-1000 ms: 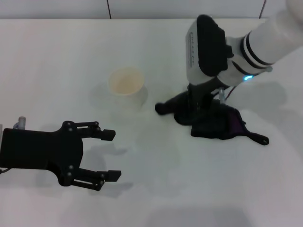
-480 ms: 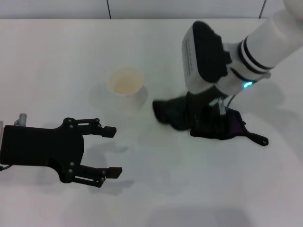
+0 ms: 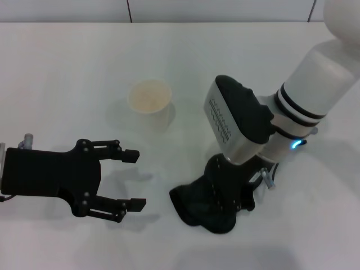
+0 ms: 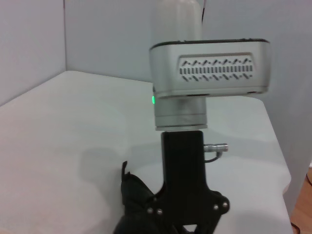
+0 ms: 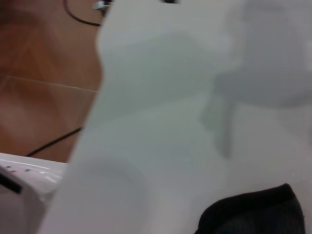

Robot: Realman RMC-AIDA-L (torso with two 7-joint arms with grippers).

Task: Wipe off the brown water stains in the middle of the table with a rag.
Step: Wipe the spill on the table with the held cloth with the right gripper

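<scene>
Here one white paper cup (image 3: 149, 104), nothing visible inside, stands on the counter (image 3: 67, 73) at eleven o'clock from one dark rag (image 3: 211, 202) under the right gripper (image 3: 228, 194), finger state untellable, while the left gripper (image 3: 130, 180) hovers fingers spread at nine o'clock.

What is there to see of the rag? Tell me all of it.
The rag is a dark grey-black soft cloth, bunched into a crumpled heap with no flat spread. It lies on the white table near its front edge, pressed under the right gripper, whose black body covers its upper part. One rounded lobe sticks out toward the left gripper, which stays apart from it. The right wrist view shows a dark edge.
</scene>
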